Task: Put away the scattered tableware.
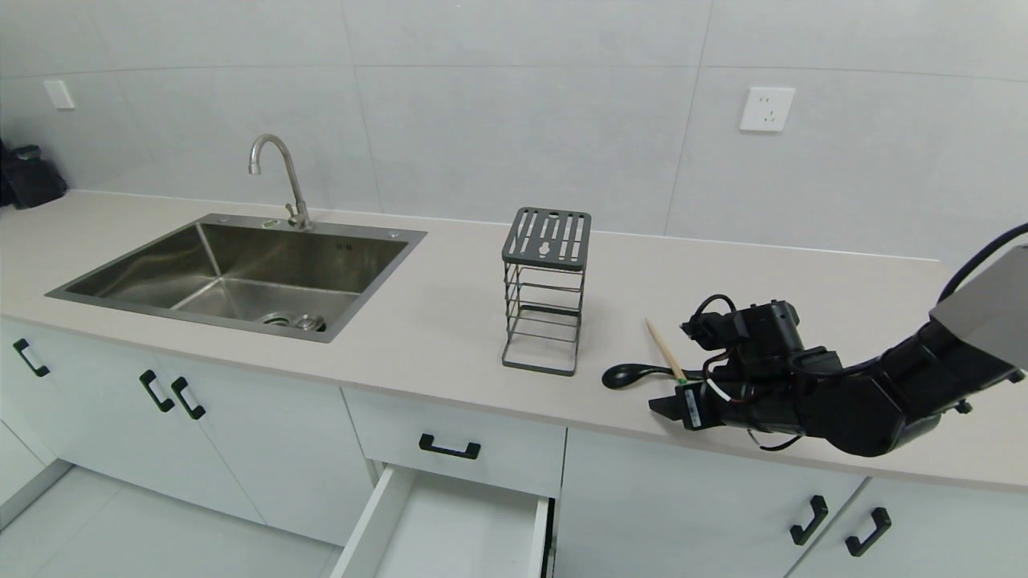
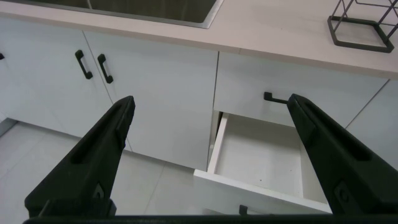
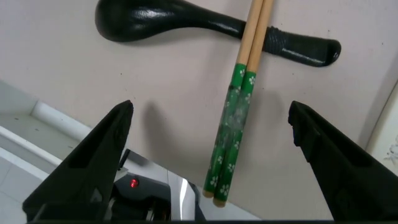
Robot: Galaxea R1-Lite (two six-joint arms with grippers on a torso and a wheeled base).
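On the surface (image 1: 450,321), right of the wire rack (image 1: 544,305), under the wide-spread right claw (image 3: 210,112); left claw (image 2: 211,106) spread too. Black spoon (image 3: 161,22): stiff, probably slick, best gripped at the handle. Crossing it, touching: chopsticks (image 3: 241,93), light, likely to roll, best pinched together mid-length.

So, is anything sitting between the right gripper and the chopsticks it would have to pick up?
Nothing visible does. The right gripper hangs open over the counter, right by the chopsticks. The chopsticks lie across the handle of the black spoon, on top of it, so the spoon is under them and does not cover them.
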